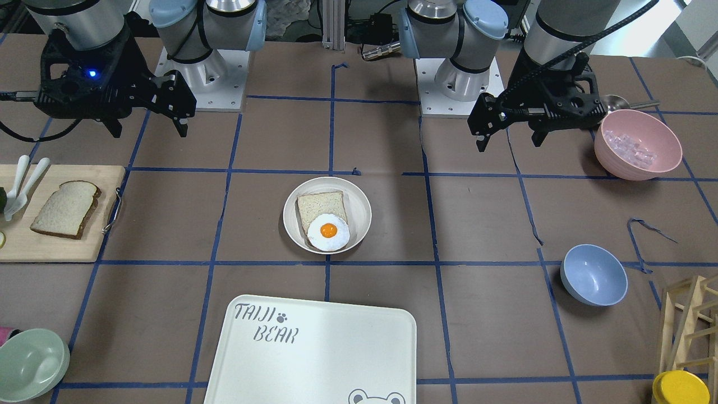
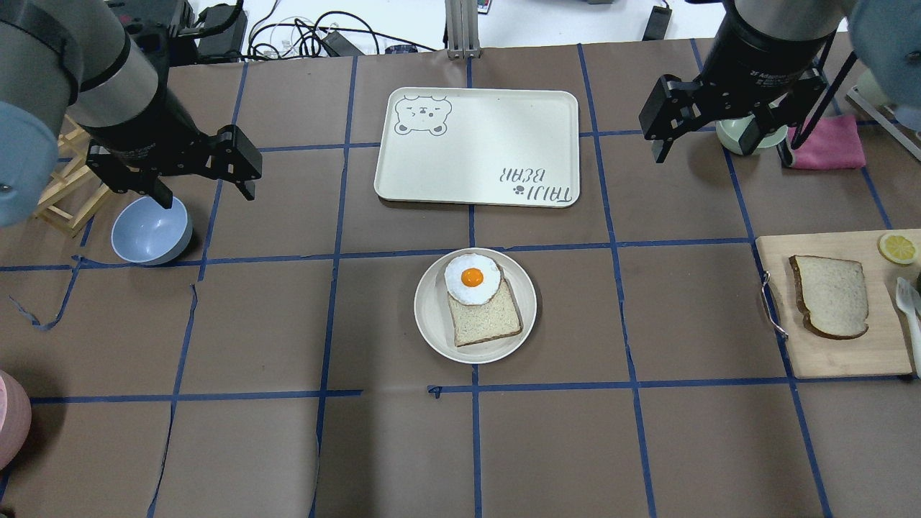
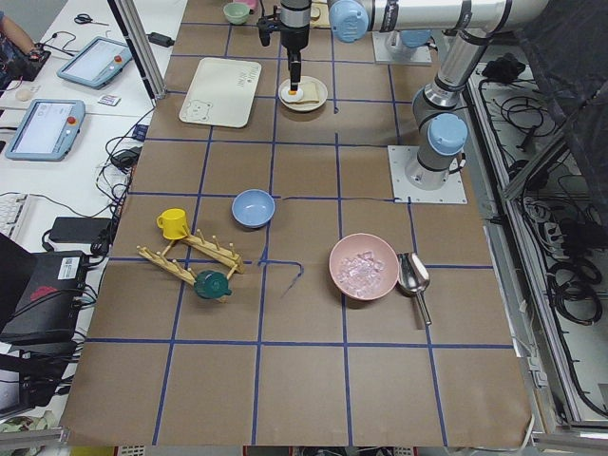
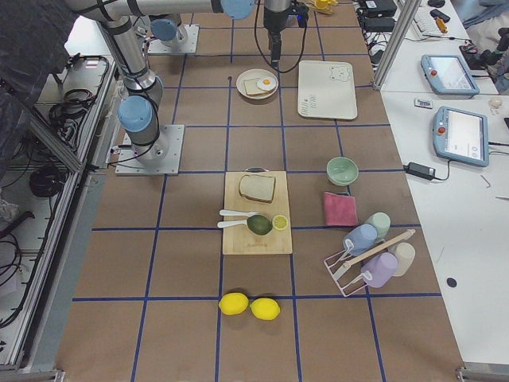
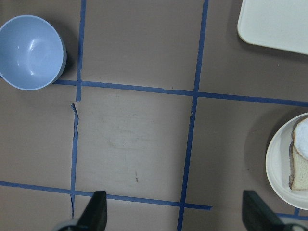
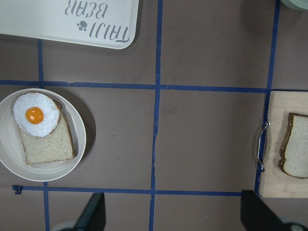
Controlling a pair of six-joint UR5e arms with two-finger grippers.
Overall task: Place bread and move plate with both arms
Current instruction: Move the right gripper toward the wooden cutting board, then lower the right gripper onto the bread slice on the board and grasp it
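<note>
The bread (image 1: 66,209), with a dark brown crust, lies on a wooden cutting board (image 1: 56,249); it also shows in the overhead view (image 2: 831,295) and the right wrist view (image 6: 294,147). The round cream plate (image 1: 360,216) sits at the table's middle, seen from overhead too (image 2: 432,309), and holds a squarer pale slice (image 2: 486,320) topped by a fried egg (image 2: 472,277). My left gripper (image 2: 205,188) hovers open and empty between a blue bowl and the plate. My right gripper (image 2: 723,147) hovers open and empty beyond the cutting board.
The white "TAIJI BEAR" tray (image 2: 475,144) lies beyond the plate. A blue bowl (image 2: 150,229) and a wooden rack (image 2: 68,194) stand clear of my left arm. A pink bowl (image 1: 636,143), a green bowl (image 1: 31,365) and a pink cloth (image 2: 827,144) sit at the edges.
</note>
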